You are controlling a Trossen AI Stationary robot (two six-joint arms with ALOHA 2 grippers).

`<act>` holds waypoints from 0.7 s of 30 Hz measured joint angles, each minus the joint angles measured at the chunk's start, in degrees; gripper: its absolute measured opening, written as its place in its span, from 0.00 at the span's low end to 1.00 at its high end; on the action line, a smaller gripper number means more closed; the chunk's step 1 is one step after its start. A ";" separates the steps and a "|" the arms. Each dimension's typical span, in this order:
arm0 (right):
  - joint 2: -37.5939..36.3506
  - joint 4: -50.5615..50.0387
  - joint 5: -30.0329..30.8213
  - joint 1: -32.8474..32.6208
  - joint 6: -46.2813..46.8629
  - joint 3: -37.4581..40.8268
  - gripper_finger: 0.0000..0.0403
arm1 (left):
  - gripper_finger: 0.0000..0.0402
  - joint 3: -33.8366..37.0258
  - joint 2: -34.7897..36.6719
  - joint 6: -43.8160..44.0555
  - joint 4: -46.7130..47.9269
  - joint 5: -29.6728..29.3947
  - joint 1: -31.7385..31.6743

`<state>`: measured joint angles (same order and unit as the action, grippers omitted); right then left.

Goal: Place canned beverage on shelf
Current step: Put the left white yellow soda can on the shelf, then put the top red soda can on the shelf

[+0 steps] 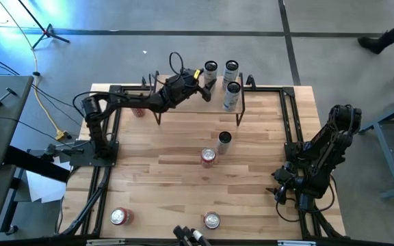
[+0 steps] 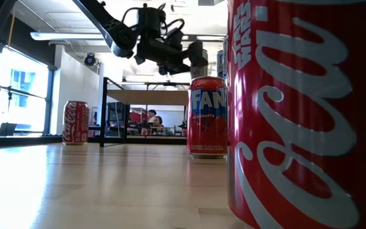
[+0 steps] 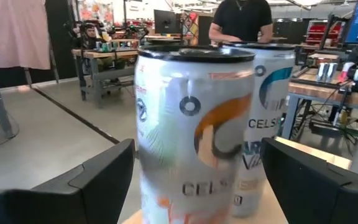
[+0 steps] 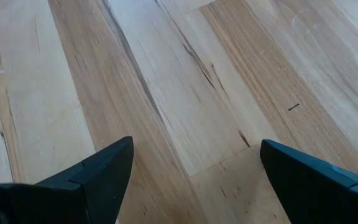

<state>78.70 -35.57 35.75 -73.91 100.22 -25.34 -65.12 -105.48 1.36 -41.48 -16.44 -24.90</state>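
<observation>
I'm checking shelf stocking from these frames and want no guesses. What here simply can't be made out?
- Shelf top, high view: the left arm covers part of it.
- Left gripper: touching the white can or just clear? The wrist view is blurred, and the gaps look slight.
- Low view: a big red can blocks the right side, cut by the frame.
- Far can labels, high view: too small.

Even overhead light fills the room; the desk (image 1: 183,184) shows only soft, short shadows. In the low view a bright window (image 2: 18,89) glares left of the Fanta can (image 2: 207,117), and the nearest Coca-Cola can (image 2: 310,114) looms blurred. The closest Celsius can (image 3: 194,130) is smeared, out of focus.
</observation>
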 joint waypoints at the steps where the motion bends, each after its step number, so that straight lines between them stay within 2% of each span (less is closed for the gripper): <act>1: 0.00 0.00 0.00 0.00 0.00 0.00 0.84 | 0.81 0.93 0.98 -0.04 0.05 -0.67 0.37; 8: 0.00 0.00 0.00 0.00 0.00 0.00 0.84 | 0.81 10.31 11.31 1.25 2.48 -7.04 4.61; 12: 0.00 0.01 0.00 0.00 0.00 0.00 0.84 | 0.81 15.74 18.46 2.82 6.61 -11.65 9.44; 15: -0.02 0.02 0.00 0.00 0.00 0.00 0.84 | 0.81 18.36 23.27 4.22 10.49 -17.23 14.81; 21: 0.00 0.02 0.00 0.00 0.00 0.00 0.84 | 0.81 19.53 27.57 9.60 19.73 -33.89 28.05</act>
<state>78.70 -35.55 35.75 -73.91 100.22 -25.34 -45.59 -77.92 10.96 -21.75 -50.32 3.15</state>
